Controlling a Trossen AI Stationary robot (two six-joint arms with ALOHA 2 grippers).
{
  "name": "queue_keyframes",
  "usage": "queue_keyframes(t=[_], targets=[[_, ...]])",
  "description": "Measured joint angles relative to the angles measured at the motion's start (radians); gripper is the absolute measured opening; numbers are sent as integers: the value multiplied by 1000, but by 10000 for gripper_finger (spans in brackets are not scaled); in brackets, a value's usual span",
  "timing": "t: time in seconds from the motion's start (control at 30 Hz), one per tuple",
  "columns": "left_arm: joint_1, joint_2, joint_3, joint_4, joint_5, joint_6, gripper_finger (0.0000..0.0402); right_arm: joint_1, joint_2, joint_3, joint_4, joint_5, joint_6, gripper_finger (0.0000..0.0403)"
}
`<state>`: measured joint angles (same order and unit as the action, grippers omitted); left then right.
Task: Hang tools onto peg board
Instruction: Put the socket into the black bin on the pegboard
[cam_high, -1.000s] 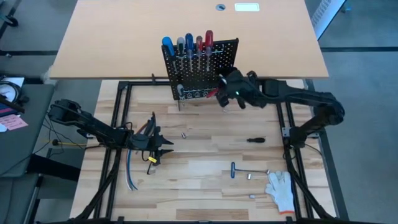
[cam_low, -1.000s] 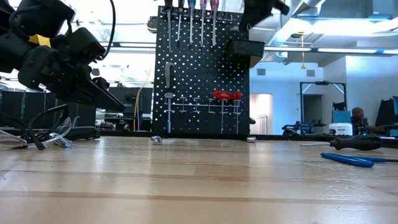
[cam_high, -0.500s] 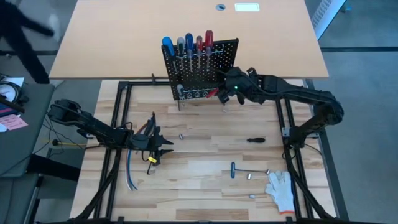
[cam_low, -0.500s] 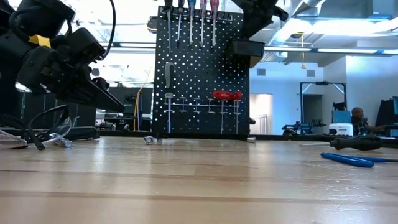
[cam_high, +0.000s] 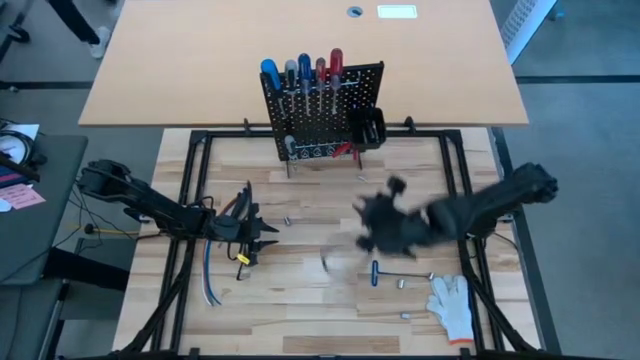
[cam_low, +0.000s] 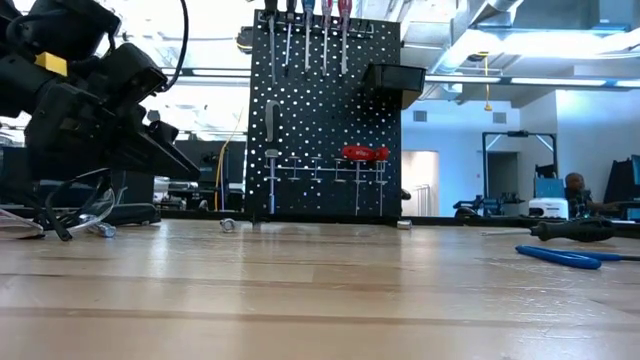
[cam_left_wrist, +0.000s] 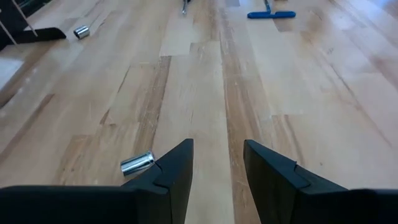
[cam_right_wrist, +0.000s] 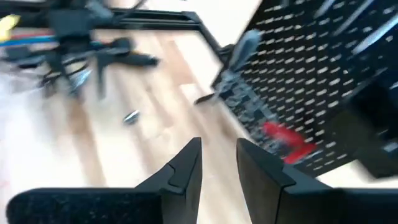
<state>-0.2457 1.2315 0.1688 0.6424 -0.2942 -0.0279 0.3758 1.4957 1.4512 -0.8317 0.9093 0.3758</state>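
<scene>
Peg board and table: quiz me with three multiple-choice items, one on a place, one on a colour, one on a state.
1. Where is the white glove?
A. Hung on the peg board
B. On the table, far from the peg board
C. Under the left pincer

2. What colour are the handles of the pliers on the peg board?
A. Blue
B. Red
C. Yellow

3. How is the left pincer?
A. Open, holding nothing
B. Shut on a screwdriver
C. Shut on the glove

Answers:
1 B: the glove lies on the table, well away from the peg board.
2 B: the pliers show red against the board.
3 A: the left pincer has bare wood between its fingers.
</scene>
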Motion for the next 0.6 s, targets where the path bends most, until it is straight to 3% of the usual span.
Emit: queue_keyframes(t=[0.17,0.33,0.47,0.6], targets=[[28,71,0,72,0,9,151,202,1,-213,30,130,334,107],[79,199,51,127,0,-30,203,319,1,-384,58,237,652,107],[108,333,146,75,-24,-20,244,338,0,-451,55,317,757,107],[107,423,263,-76,-134,-81,251,320,0,-466,66,322,772,107]])
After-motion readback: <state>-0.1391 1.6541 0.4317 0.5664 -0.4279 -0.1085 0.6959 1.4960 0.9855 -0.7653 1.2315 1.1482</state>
